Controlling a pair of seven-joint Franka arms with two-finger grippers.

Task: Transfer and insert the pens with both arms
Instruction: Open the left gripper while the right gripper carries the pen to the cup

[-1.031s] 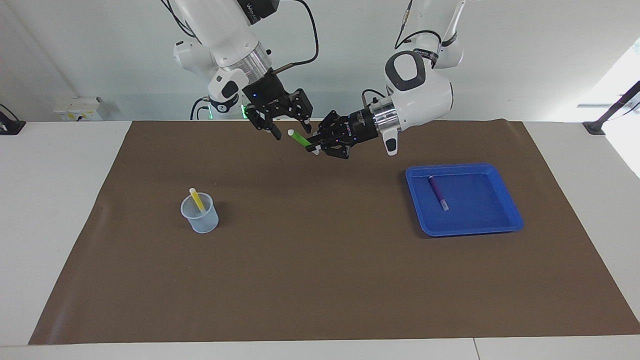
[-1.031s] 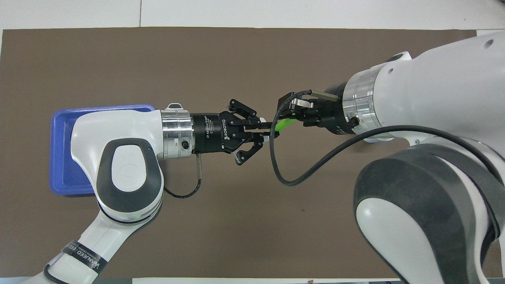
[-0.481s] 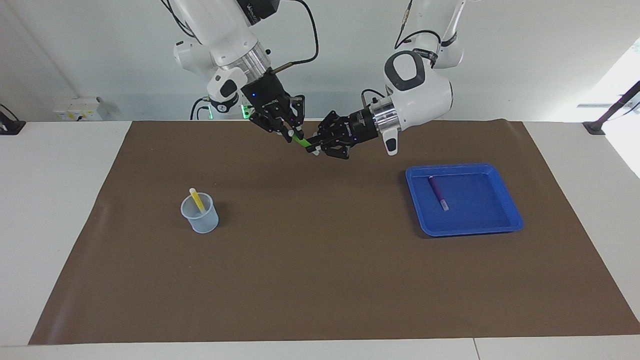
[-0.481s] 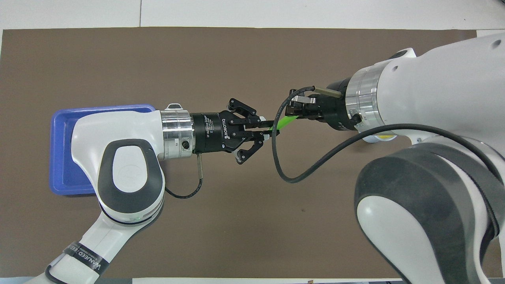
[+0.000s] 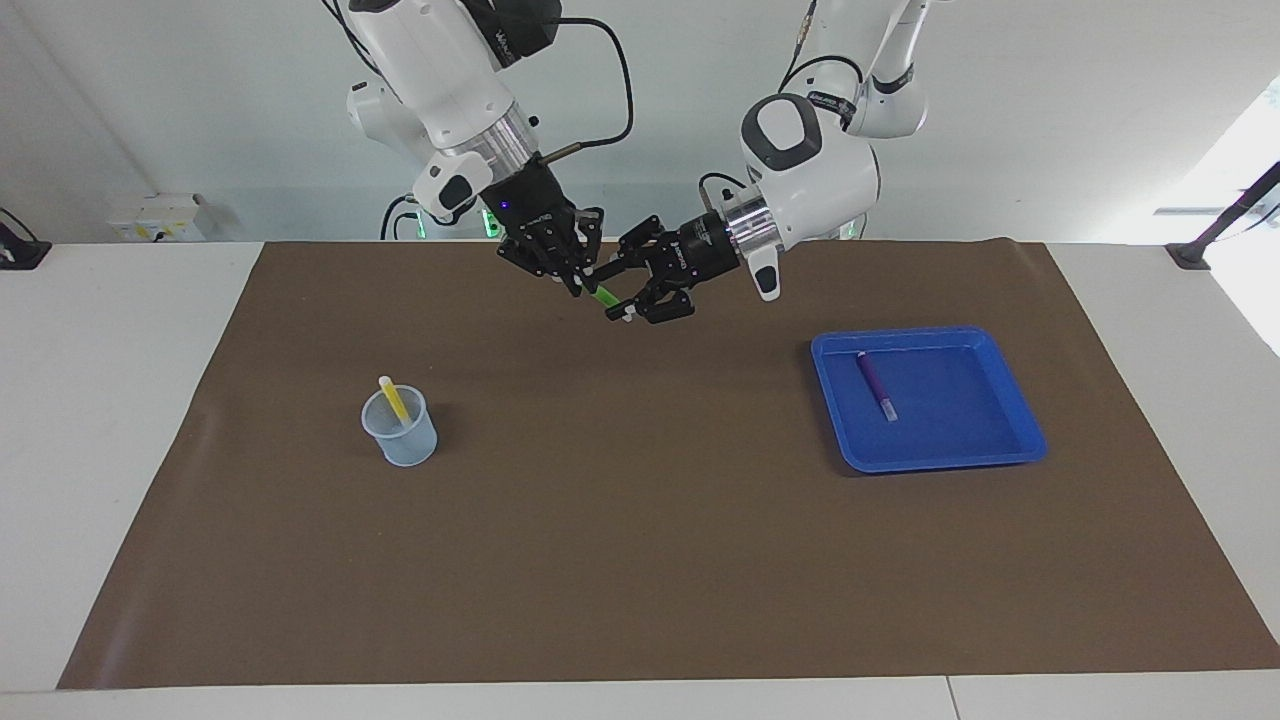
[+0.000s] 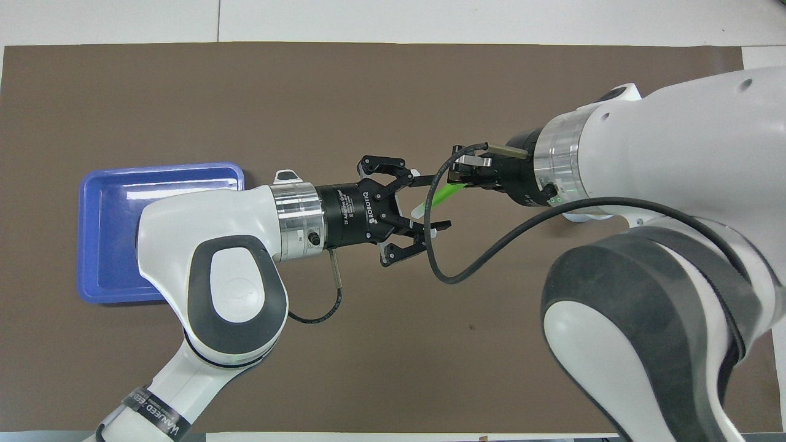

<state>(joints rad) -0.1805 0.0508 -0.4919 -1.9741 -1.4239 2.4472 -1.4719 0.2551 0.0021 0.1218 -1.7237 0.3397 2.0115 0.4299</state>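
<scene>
The green pen (image 5: 604, 296) hangs in the air over the brown mat (image 5: 640, 560), near the middle of it. My right gripper (image 5: 580, 283) is shut on its upper end; in the overhead view the green pen (image 6: 443, 194) sticks out of the right gripper (image 6: 459, 178). My left gripper (image 5: 613, 293) is open, its fingers spread on either side of the pen's lower end, as the left gripper (image 6: 437, 202) also shows from above. The yellow pen (image 5: 393, 398) stands in a clear cup (image 5: 402, 435). The purple pen (image 5: 875, 385) lies in the blue tray (image 5: 940, 458).
The cup stands toward the right arm's end of the mat and the tray toward the left arm's end. From above, my left arm covers part of the tray (image 6: 104, 245) and hides the purple pen. White table (image 5: 120, 400) surrounds the mat.
My right gripper moved in and shut on the green pen's upper end. My left gripper, shut on the pen before, has opened. My left hand drifted slightly toward the right arm's end.
</scene>
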